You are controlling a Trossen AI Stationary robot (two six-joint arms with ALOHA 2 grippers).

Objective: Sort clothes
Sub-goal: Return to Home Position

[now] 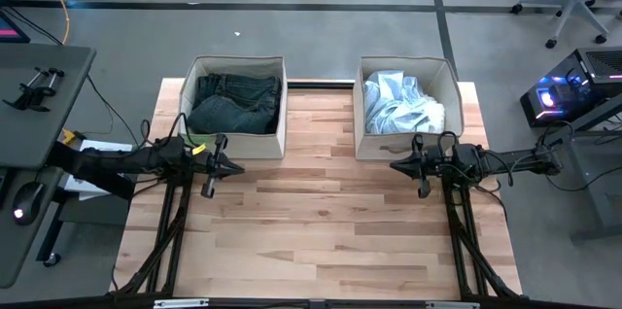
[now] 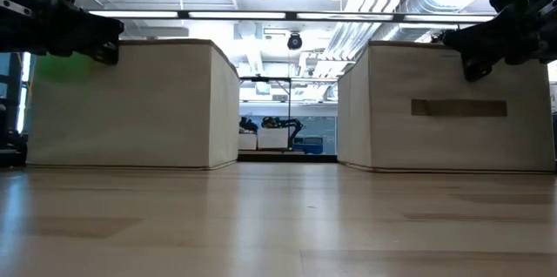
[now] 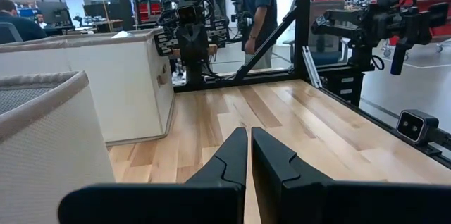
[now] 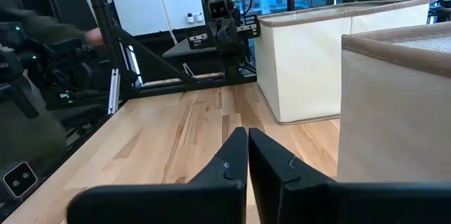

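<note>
The left gripper [image 1: 237, 167] and right gripper [image 1: 395, 164] are hovering before the bins [image 1: 239, 57], jaws closed, empty. Clothes [image 1: 233, 105] are filling both.

Grey concrete floor [image 1: 292, 27], office chair [image 1: 573, 3] far corner, desk [image 1: 53, 124] w/ mouse [image 1: 21, 214], ceiling strip lights [image 2: 235, 16].

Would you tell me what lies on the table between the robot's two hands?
Nothing: in the high view, the wooden table between the shut left hand and the shut right hand is bare.
</note>
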